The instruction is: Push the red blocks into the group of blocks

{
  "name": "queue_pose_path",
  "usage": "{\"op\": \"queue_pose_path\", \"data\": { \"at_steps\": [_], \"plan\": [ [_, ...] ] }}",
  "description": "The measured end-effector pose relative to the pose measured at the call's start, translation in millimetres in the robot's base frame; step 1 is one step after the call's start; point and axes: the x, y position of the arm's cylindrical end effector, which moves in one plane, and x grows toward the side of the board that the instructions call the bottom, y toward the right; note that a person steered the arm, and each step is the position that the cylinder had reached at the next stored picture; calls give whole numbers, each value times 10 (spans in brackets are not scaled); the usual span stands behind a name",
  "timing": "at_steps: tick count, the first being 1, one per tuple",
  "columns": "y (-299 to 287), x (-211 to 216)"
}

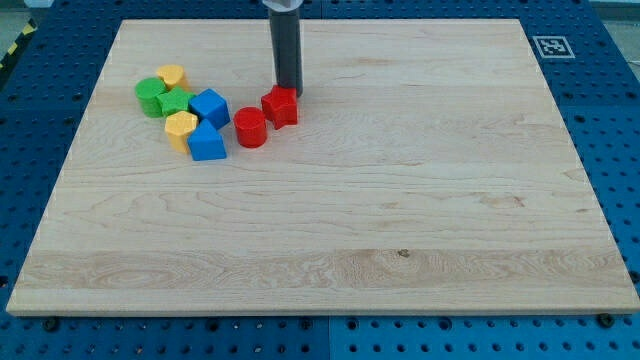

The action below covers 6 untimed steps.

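Note:
Two red blocks lie at the upper left of the wooden board: a red cylinder (250, 127) and a red star-like block (281, 105) touching it on its upper right. My tip (288, 93) stands low just behind the red star-like block, touching or nearly touching its far side. To the left is the group: a blue cube (210, 106), a blue block (207, 143), a yellow block (181, 128), a second yellow block (172, 76), a green cylinder (151, 95) and a green block (174, 102). The red cylinder sits a small gap right of the blue blocks.
The wooden board (400, 200) lies on a blue perforated table. A black-and-white marker (551, 45) sits off the board's top right corner.

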Motion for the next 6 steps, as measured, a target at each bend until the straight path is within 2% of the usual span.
{"op": "queue_pose_path", "data": {
  "at_steps": [1,2,6],
  "plan": [
    [404,90],
    [457,225],
    [-194,226]
  ]
}}
